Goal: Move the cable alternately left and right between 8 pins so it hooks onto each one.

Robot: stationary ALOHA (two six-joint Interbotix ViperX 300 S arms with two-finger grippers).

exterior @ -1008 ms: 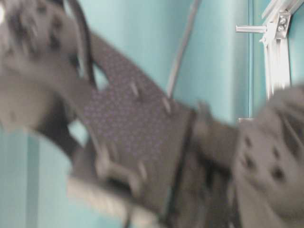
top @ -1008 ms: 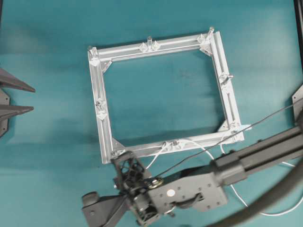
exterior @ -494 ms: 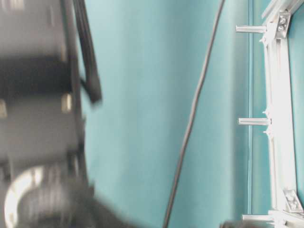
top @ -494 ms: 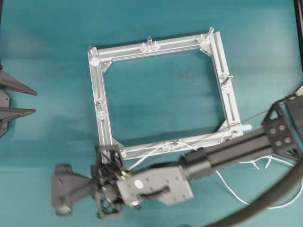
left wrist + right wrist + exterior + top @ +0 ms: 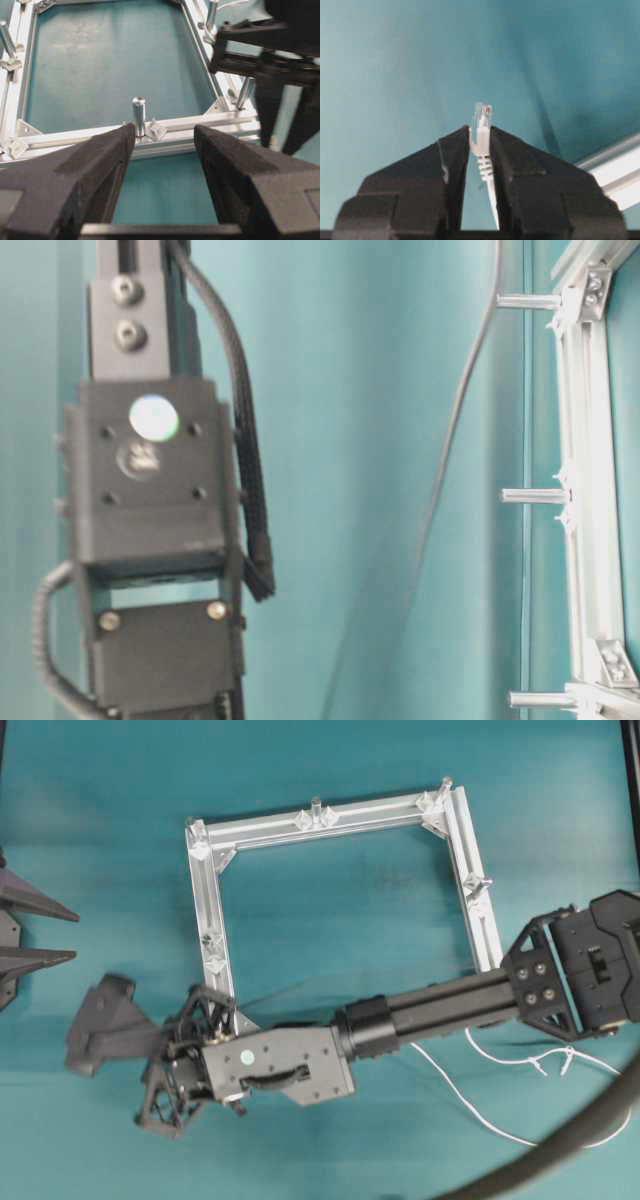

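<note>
The cable's small plug [image 5: 481,122] is pinched between the tips of my right gripper [image 5: 480,131], and its white cord runs back between the fingers. In the overhead view my right gripper [image 5: 95,1030] lies just left of the lower-left corner of the silver frame [image 5: 330,820]. Slack cable [image 5: 480,1112] trails on the mat to the right, partly hidden under the arm. Pins [image 5: 316,804] stand along the bars; one pin [image 5: 139,115] rises just beyond my left gripper [image 5: 164,135]. My left gripper [image 5: 70,933] rests open and empty at the left edge.
My right arm [image 5: 420,1015] covers the frame's bottom bar. A thick dark hose [image 5: 560,1150] curves across the lower right corner. The table-level view shows the right arm's body [image 5: 150,490], a thin black wire [image 5: 450,470] and further pins [image 5: 530,496] on the frame [image 5: 585,440].
My right arm has swung left along the frame's bottom bar with the plug held, ending past the lower-left corner. The left gripper has moved down slightly.
</note>
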